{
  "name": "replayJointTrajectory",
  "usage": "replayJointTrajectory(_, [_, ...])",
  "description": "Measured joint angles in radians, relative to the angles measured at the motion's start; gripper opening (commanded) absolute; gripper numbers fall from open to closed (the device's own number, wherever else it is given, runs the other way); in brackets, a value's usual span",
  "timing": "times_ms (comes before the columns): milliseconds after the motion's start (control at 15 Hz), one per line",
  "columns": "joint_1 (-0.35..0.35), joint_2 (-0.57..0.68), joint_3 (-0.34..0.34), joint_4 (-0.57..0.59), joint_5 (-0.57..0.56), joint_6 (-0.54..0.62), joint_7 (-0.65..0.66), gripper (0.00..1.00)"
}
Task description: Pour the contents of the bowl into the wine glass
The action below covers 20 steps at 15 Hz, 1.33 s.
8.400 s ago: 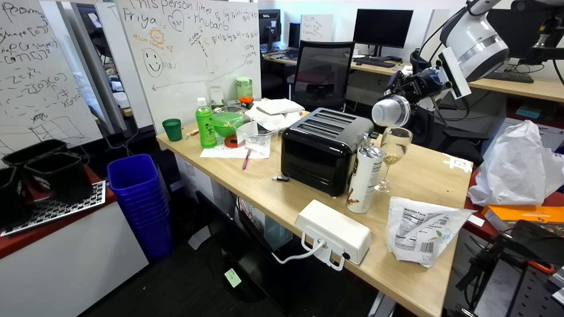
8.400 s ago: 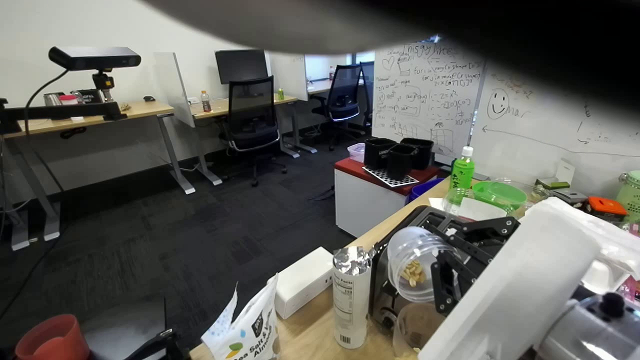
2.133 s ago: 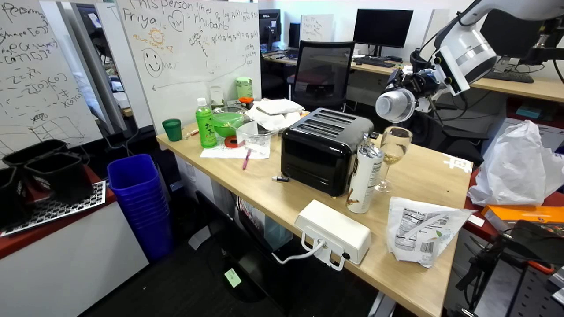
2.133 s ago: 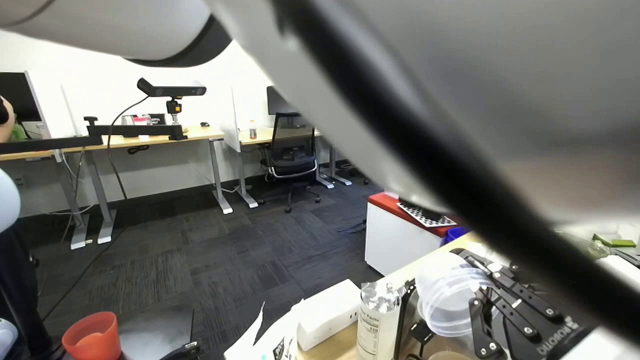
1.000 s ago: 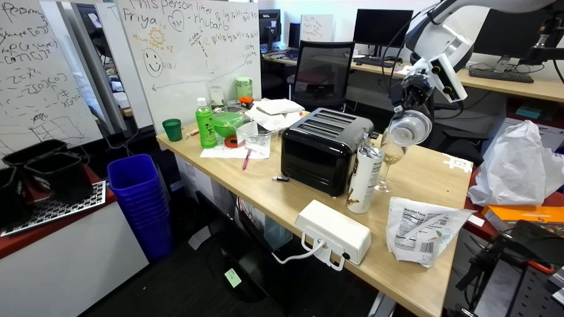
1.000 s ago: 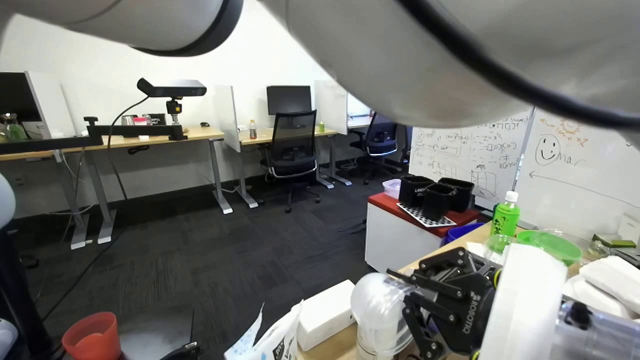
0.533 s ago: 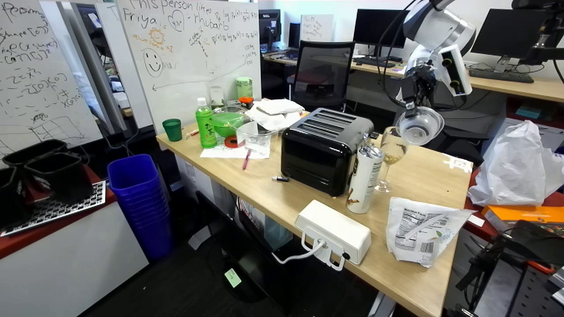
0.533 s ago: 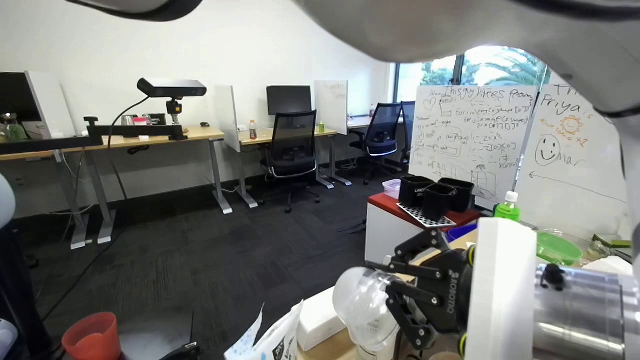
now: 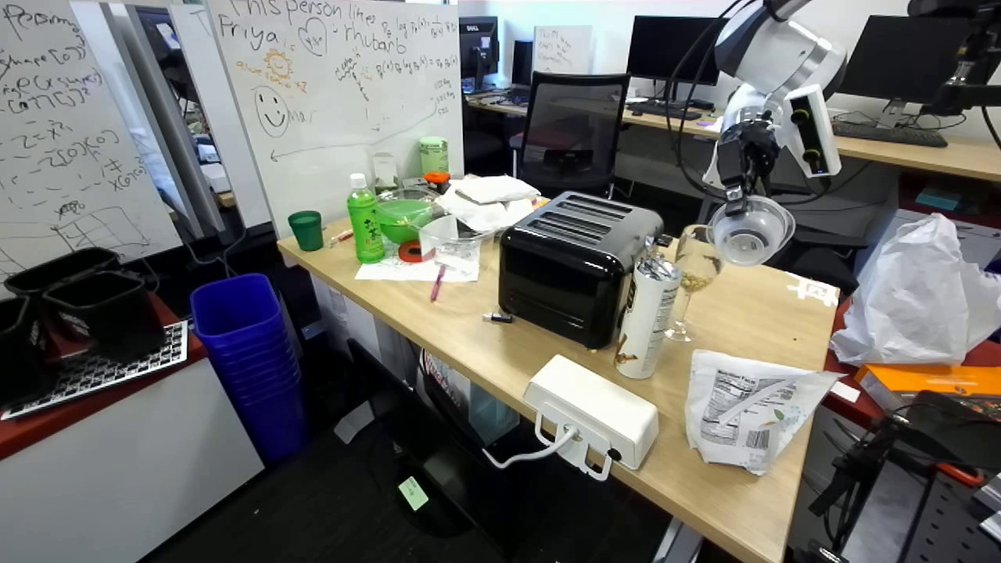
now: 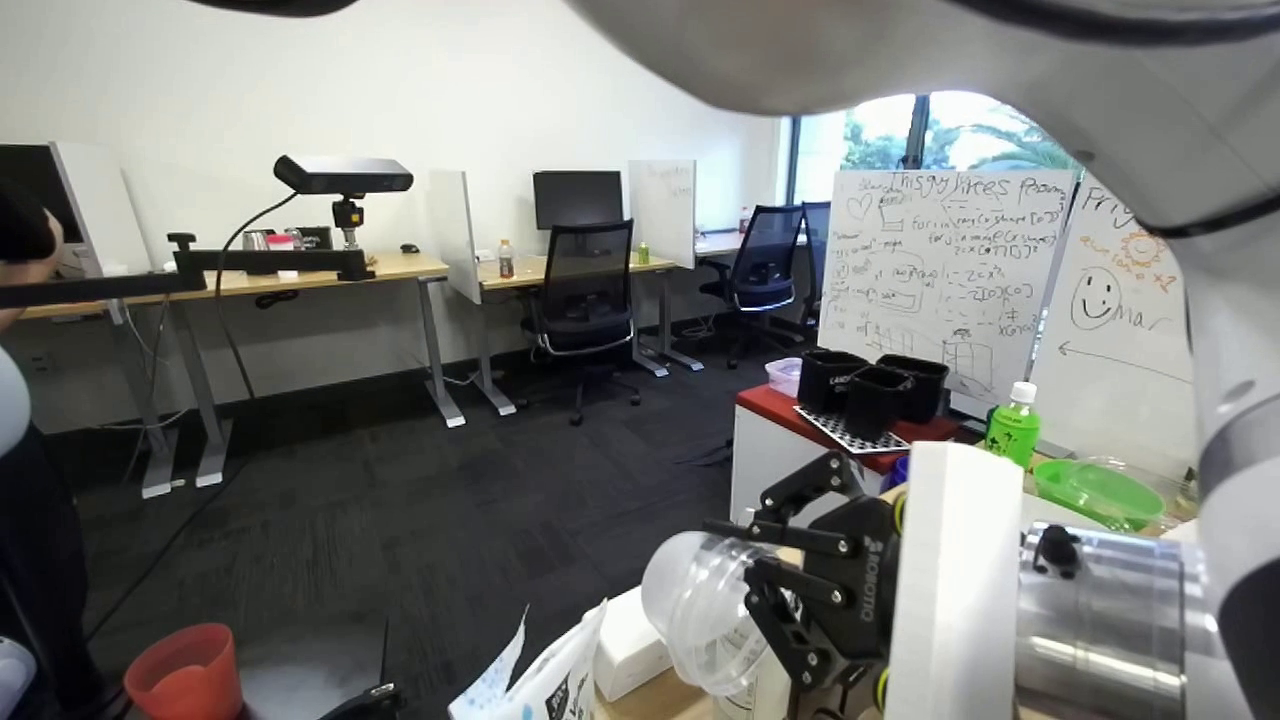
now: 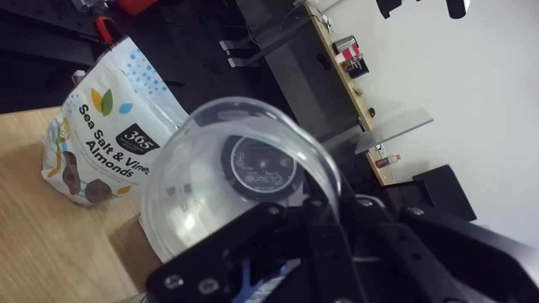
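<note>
We judge the pour done: the gripper (image 10: 742, 551) pinches the wall of the seemingly empty bowl (image 11: 214, 170), held tilted in the air near the wine glass (image 9: 693, 259), whose cup holds pale pieces (image 9: 693, 282), so perhaps only setting the bowl down is left.

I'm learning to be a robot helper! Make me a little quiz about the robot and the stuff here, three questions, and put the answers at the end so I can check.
1. True or false: the gripper is holding the bowl in the air.

2. Pick one. The wine glass is: A) upside down; B) lying on its side; C) upright.

3. Fill in the blank: in the wrist view, the white bag names a kind of nut, ____.

Key:
1. True.
2. C, with small pale bits in its cup.
3. Almonds.
</note>
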Motion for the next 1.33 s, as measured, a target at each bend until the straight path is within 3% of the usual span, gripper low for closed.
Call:
replayJointTrajectory(67, [0.0, 0.0, 0.0, 0.0, 0.0, 0.0, 0.0, 0.02])
replayJointTrajectory(333, [0.001, -0.001, 0.0, -0.009, -0.013, 0.048, 0.0, 0.02])
replayJointTrajectory(800, [0.064, -0.115, 0.0, -0.206, -0.123, 0.355, 0.015, 0.02])
replayJointTrajectory(1000, [0.084, -0.192, 0.0, -0.304, -0.161, 0.469, 0.088, 0.02])
replayJointTrajectory(1067, [0.085, -0.214, 0.0, -0.331, -0.163, 0.486, 0.121, 0.07])
replayJointTrajectory(1333, [0.085, -0.244, 0.001, -0.37, -0.163, 0.488, 0.173, 0.07])
